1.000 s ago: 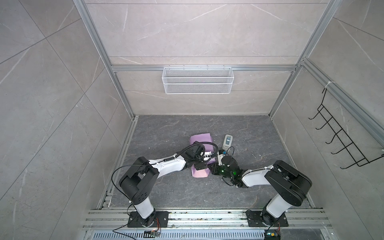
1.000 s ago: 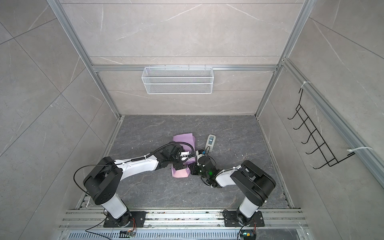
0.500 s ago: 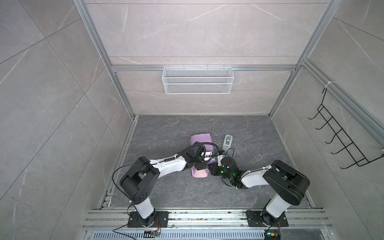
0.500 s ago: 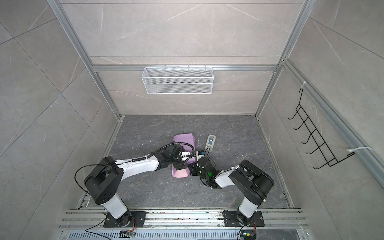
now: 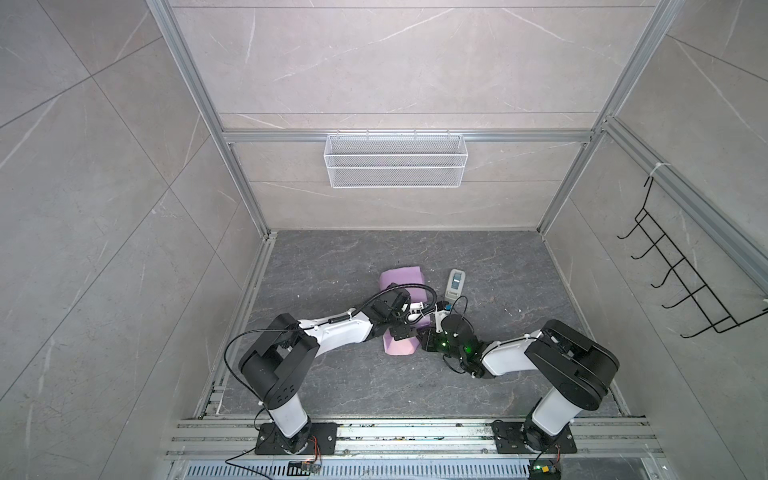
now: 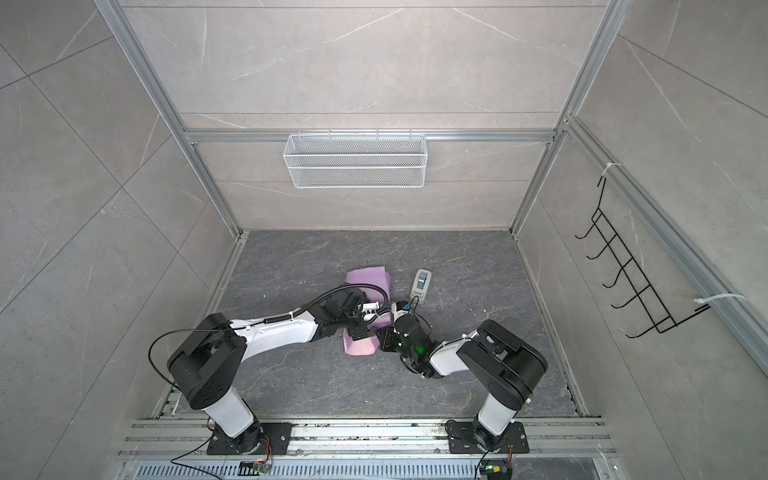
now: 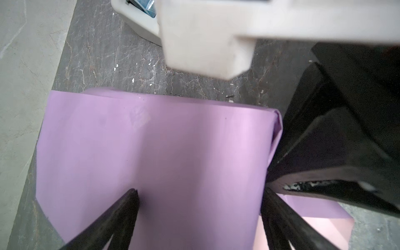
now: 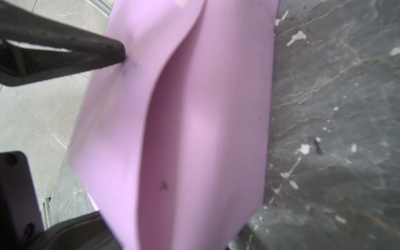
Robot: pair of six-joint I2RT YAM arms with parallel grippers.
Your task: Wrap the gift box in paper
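Note:
The lilac paper (image 5: 400,277) (image 6: 367,279) lies folded over into a package in the middle of the floor, and the gift box is hidden inside it. My left gripper (image 7: 199,191) is open, with one black fingertip at the paper's top face (image 7: 162,147) and the other just past its near edge. It stands over the package's near half (image 5: 402,331). My right gripper (image 5: 425,335) (image 6: 385,338) is at the package's near right edge. A raised fold of paper (image 8: 205,129) runs into its jaws and covers them. A left finger (image 8: 86,52) presses the fold's far side.
A grey-white tape dispenser (image 5: 456,284) (image 6: 422,284) lies just right of the package and shows blurred in the left wrist view (image 7: 138,23). A white wire basket (image 5: 395,162) hangs on the back wall. A black hook rack (image 5: 681,274) is on the right wall.

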